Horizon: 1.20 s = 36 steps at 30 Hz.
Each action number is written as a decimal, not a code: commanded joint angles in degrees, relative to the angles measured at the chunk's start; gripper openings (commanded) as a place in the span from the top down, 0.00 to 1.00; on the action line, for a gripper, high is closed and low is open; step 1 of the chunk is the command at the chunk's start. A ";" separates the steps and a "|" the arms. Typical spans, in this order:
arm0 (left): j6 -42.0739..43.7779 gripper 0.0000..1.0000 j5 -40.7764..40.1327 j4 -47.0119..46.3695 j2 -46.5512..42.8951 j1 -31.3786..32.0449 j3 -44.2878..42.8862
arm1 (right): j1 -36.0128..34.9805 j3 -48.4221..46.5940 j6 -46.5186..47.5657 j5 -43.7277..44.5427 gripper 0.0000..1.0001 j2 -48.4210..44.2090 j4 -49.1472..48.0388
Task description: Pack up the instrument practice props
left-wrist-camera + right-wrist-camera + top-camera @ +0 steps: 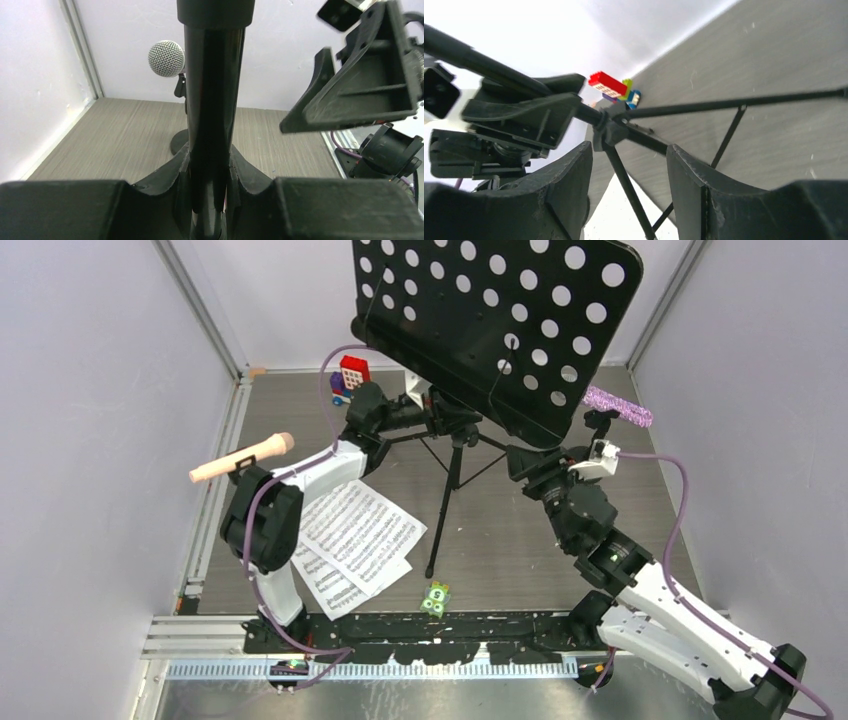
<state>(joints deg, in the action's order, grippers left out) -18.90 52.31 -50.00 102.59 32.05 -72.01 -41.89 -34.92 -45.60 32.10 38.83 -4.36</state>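
Black perforated music desk (500, 310): stands at the back middle of the table (520, 560), tilted, carried on a black pole (212, 90) above spread tripod legs (440, 525). Left gripper (425, 412): clamped on the pole just under the desk, with its fingers (160, 180) pressed to either side of the tube in the left wrist view. Right gripper (522, 458): beside the desk's lower right edge, fingers (569, 185) standing apart. The tripod hub lies beyond the tips, and one thin strut crosses the gap with space on both sides. White sheet-music pages (355, 540): flat and overlapping on the table left of the tripod, their far left corner partly hidden by the left arm. Pink microphone (243, 457): left side, raised off the table and tilted; its support is mostly hidden behind the left arm. Purple-glitter microphone (618, 406): far right, near the right wrist, resting across a black mic mount (600, 425). Mesh microphone head (166, 58) over a round base (179, 143): seen behind the pole in the left wrist view; body colour cannot be told. Red-blue toy brick vehicle (350, 375): back left, near the wall. Green square piece (435, 598): near edge, between the arm bases.
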 commanded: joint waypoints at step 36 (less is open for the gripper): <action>9.23 1.00 -2.92 24.08 -1.31 2.83 3.11 | 12.53 1.91 -60.04 -31.30 0.51 23.77 -27.43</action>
<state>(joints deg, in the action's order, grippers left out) -10.35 46.52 -39.33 98.52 33.58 -70.98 -29.50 -31.59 -102.91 1.43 63.44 -27.38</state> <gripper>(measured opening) 0.254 0.502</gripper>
